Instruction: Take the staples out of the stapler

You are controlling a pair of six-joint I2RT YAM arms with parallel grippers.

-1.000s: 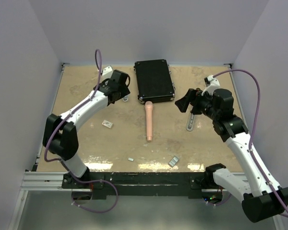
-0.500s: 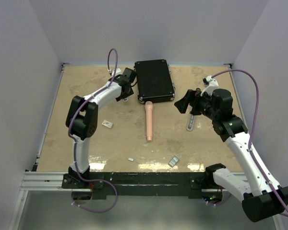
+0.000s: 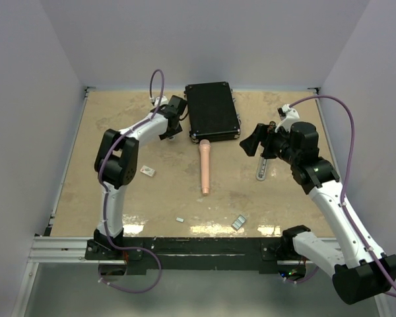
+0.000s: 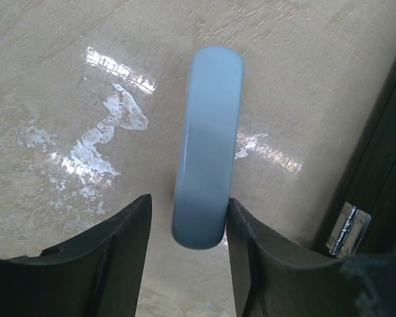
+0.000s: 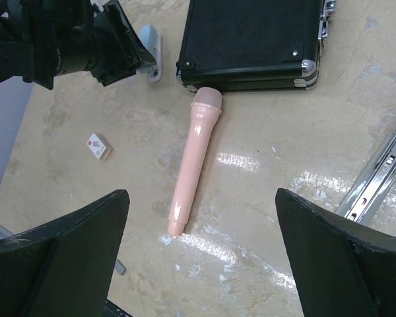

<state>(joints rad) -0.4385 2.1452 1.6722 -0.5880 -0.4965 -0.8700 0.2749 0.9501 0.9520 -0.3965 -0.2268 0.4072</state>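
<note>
The left fingers (image 4: pixel 119 251) straddled the small light-blue stapler (image 4: pixel 208 145).
Spread to pinch it, I judge; the right fingers (image 5: pixel 72 251) hung wide apart.

Stapler (image 4: pixel 206 145) lies L of case (image 3: pixel 212 111); stick (image 3: pixel 204 166) in front (staples (image 3: pixel 239 222) nr front edge).

A tan, mottled bench (image 3: pixel 165 191) is enclosed by plain pale lilac panels: a far wall (image 3: pixel 204 39), a left wall (image 3: pixel 26 119) and a right wall (image 3: pixel 376 79). Bright glare patches (image 3: pixel 204 229) are seen along its glossy near edge, where an aluminium rail (image 3: pixel 59 249) is fitted.
</note>
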